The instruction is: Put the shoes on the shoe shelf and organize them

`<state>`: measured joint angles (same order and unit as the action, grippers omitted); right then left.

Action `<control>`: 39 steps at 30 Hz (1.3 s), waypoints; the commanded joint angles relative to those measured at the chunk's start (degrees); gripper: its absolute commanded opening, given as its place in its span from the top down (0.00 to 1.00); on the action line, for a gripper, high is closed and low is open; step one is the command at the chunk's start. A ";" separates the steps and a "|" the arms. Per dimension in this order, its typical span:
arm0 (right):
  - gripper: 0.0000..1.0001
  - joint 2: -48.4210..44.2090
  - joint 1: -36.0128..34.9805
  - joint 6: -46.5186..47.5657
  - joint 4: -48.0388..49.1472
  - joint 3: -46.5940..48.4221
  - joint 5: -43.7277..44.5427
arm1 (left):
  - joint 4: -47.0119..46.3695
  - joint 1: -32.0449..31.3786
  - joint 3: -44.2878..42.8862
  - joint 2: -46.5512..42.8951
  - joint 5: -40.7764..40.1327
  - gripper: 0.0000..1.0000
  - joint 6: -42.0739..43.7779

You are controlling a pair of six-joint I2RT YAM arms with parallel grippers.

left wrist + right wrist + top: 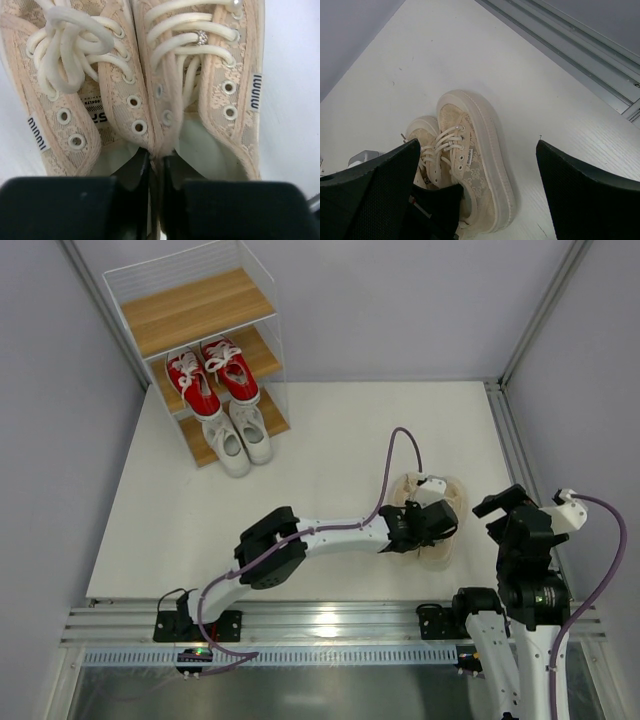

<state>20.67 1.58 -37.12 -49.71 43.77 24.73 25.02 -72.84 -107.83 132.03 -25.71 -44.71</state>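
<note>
The cream-beige shoes (450, 502) lie side by side on the table at the right, toes pointing away. My left gripper (159, 165) has one finger inside each shoe and is shut on their two touching inner walls (157, 135). In the top view the left gripper (425, 523) covers their middle. The right wrist view shows the same pair (475, 165) with the left gripper (435, 205) at the openings. My right gripper (477, 145) hangs open above and to their right, holding nothing. On the shoe shelf (200, 310), the red shoes (212, 375) fill the middle tier and the white shoes (238, 437) the bottom one.
The shelf's top board (190, 300) carries nothing. A grey wall runs along the left, and a metal rail (515, 440) borders the table's right edge. My right arm's base (530, 600) stands near the front right corner.
</note>
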 commanded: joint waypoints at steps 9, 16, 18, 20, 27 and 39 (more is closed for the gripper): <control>0.03 0.25 0.00 1.18 2.78 -0.70 -2.58 | 4.17 12.18 23.44 -13.08 -8.12 1.00 -2.75; 0.03 0.86 0.00 1.26 5.24 -3.16 -5.30 | 7.40 18.69 34.35 -24.35 -16.47 1.00 -7.32; 0.03 1.39 0.00 1.18 5.85 -3.34 -6.18 | 8.03 20.45 37.15 -26.29 -16.91 1.00 -8.81; 0.03 1.83 0.00 1.35 6.29 -3.78 -6.62 | 8.99 21.24 38.74 -28.75 -17.17 1.00 -10.83; 0.03 2.45 0.00 1.18 8.75 -5.80 -9.52 | 14.36 21.16 41.21 -32.18 -16.83 0.99 -17.25; 0.03 1.92 0.00 1.79 8.49 -6.15 -10.32 | 19.72 15.80 35.50 -36.58 -15.34 1.00 -18.05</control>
<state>22.87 1.58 -36.51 -43.24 37.58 14.85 43.00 -56.21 -68.49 99.09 -38.89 -61.78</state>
